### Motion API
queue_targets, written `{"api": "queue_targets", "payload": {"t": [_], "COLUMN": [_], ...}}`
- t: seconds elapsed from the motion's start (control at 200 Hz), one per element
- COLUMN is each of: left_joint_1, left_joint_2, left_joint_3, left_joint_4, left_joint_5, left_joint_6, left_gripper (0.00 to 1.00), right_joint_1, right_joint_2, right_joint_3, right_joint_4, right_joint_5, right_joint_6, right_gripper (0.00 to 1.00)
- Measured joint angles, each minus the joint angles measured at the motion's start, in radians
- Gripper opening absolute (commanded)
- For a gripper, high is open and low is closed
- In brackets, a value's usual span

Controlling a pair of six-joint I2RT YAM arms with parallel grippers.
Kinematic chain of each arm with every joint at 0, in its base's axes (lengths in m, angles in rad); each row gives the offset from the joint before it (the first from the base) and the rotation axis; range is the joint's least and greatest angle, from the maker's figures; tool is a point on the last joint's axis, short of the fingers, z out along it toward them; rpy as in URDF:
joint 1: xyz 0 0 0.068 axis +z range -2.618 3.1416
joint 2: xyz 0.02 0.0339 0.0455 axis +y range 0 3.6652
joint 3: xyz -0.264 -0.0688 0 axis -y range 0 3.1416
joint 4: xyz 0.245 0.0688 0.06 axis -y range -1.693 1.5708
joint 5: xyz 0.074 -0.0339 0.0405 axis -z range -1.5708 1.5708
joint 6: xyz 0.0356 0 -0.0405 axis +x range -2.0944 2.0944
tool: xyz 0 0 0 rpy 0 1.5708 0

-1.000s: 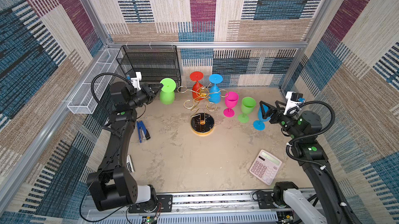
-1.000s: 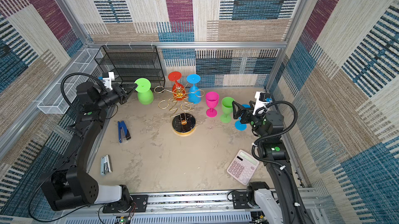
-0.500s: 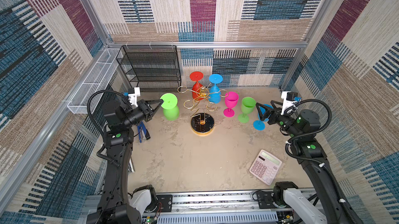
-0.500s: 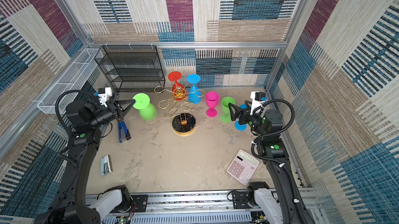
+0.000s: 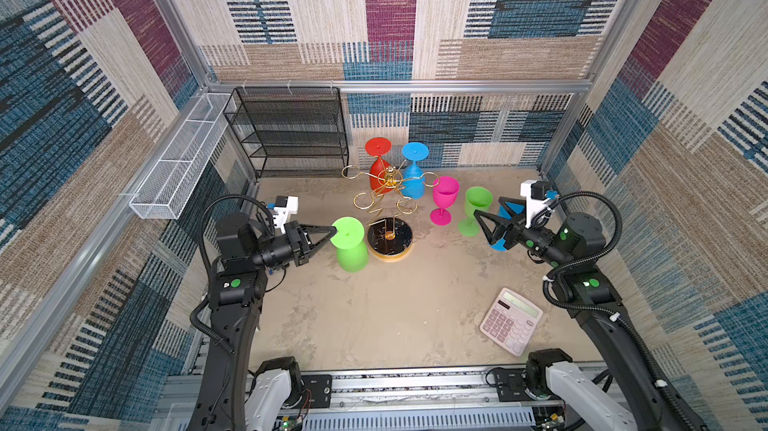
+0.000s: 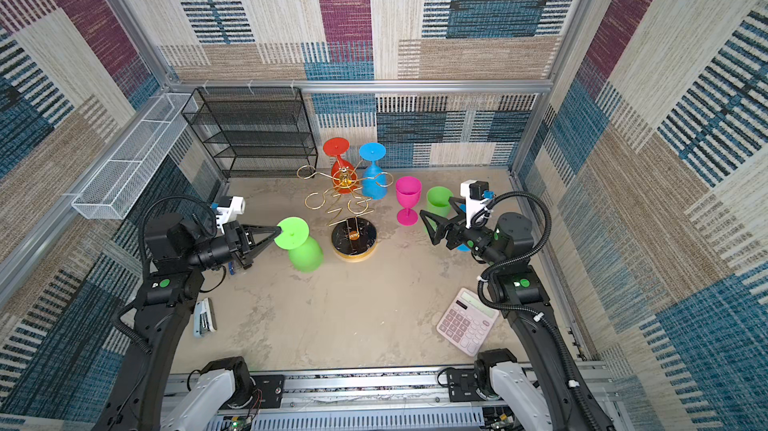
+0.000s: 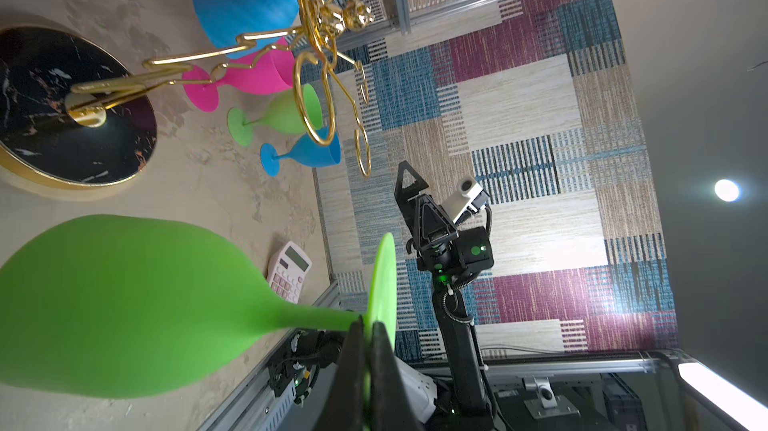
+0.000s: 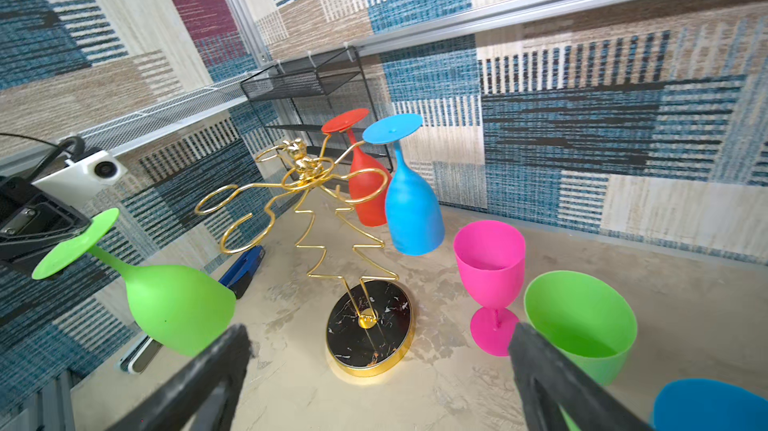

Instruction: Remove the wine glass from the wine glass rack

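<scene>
- Nearest my bases lie one calculator [image 5: 512,322] on the right and one white stapler [image 6: 204,322] on the left. The white stapler shows in a top view only where my left arm does not cover it.
- My left gripper [image 5: 332,237] is clamped on the foot of the green glass [image 5: 352,257]. It is off the rack, upside down with its bowl tilted. In the left wrist view my two fingers [image 7: 349,375] pinch the foot's edge by the stem.
- I cannot tell whether its bowl touches the table.
- One blue stapler [image 8: 245,269] lies past that bowl in the right wrist view. In the top views only a sliver of it shows under my left wrist.
- My right gripper [image 5: 488,206] hangs spread wide with nothing in it, pointing at the rack from the right.
- The rack [image 5: 390,237] stands between my grippers, its base just beside the held bowl.
- Three glasses stand upright to the right of the rack: the pink glass [image 5: 444,198], the other green glass [image 5: 477,204] and the standing blue glass [image 7: 309,150].
- The other green glass sits just beside one right finger. My right gripper hides most of the standing blue glass in both top views; the left wrist view shows it whole.
- Two glasses hang upside down on the rack's far side: the red glass [image 5: 380,167] and the hung blue glass [image 5: 413,183].
- That makes six glasses: two green, two blue, one pink, one red.
- Farthest are one black shelf [image 5: 291,133] at the back wall and one white basket [image 5: 174,175] on the left wall.
</scene>
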Motion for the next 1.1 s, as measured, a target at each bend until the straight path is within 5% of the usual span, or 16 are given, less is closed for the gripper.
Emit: {"api": "queue_targets", "payload": {"t": [0.541, 1.102], "left_joint_1": [-0.369, -0.539], "left_joint_2": [0.112, 0.302], "left_joint_3": [0.128, 0.255], "left_joint_4": [0.066, 0.312], "left_joint_5": [-0.116, -0.164], "left_joint_6": [-0.019, -0.148], "left_gripper": [0.00, 0.00], "right_joint_1": [0.249, 0.430], "right_joint_2": [0.008, 0.079], "right_joint_3": [-0.042, -0.046], "right_joint_4": [0.026, 0.105], "right_joint_5": [-0.142, -0.011], "right_joint_6": [-0.169, -0.227], "right_gripper": [0.99, 0.99]}}
